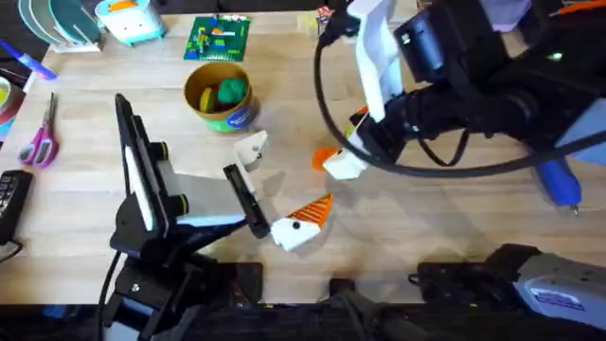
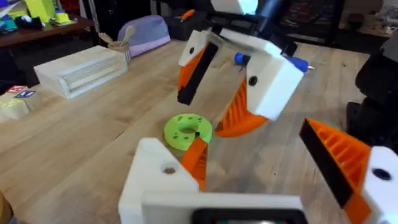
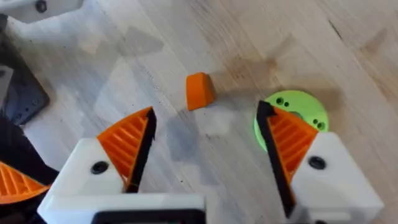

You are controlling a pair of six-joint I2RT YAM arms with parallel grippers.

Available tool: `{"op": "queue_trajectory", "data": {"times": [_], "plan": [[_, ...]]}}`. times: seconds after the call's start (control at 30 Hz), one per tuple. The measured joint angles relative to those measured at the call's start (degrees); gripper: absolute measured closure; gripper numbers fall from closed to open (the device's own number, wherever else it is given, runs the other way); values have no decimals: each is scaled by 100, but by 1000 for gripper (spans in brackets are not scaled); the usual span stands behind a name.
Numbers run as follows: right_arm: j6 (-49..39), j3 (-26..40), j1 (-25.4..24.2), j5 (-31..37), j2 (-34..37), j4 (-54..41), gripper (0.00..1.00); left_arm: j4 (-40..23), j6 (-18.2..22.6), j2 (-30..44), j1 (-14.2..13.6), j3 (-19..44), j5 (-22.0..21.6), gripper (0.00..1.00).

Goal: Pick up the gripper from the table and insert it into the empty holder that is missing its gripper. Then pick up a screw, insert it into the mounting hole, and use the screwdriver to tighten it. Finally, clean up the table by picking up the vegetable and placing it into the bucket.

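The orange gripper tip (image 3: pixel 199 90) lies on the table (image 1: pixel 436 227) beside a lime-green disc (image 3: pixel 292 109). My right gripper (image 3: pixel 206 113) hangs open just above it, both orange pads in place. My left gripper (image 1: pixel 279 188) is open too. One of its fingers is a bare white holder (image 2: pixel 155 180) without a tip, close beside the orange tip (image 2: pixel 198 158); the other finger (image 2: pixel 367 174) carries an orange pad. The blue screwdriver (image 1: pixel 561 182) lies at the right. In the bucket (image 1: pixel 237 117) sits a green vegetable (image 1: pixel 231 91). The screw is out of view.
Pink scissors (image 1: pixel 40 142) and a black remote (image 1: pixel 9 199) lie at the left edge. A green brick plate (image 1: pixel 218 38) and a light-blue toy (image 1: pixel 131 19) stand at the back. A wooden box (image 2: pixel 81 68) sits beyond the left arm.
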Motion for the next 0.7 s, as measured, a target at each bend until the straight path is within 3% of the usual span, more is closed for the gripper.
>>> {"op": "queue_trajectory", "data": {"times": [0.33, 0.43, 0.57, 0.7], "plan": [[-296, 0, 66, -329, 646, 149, 13, 0, 0, -2, 0, 0, 0, 9], [-321, 0, 77, -389, 861, 272, 89, 0, 0, 0, 0, 0, 0, 10], [-347, 0, 77, -420, 1042, 363, 273, 0, 0, 0, 0, 0, 0, 9], [-355, 0, 77, -426, 1061, 405, 334, 0, 0, -2, 0, 0, 0, 10]]}}
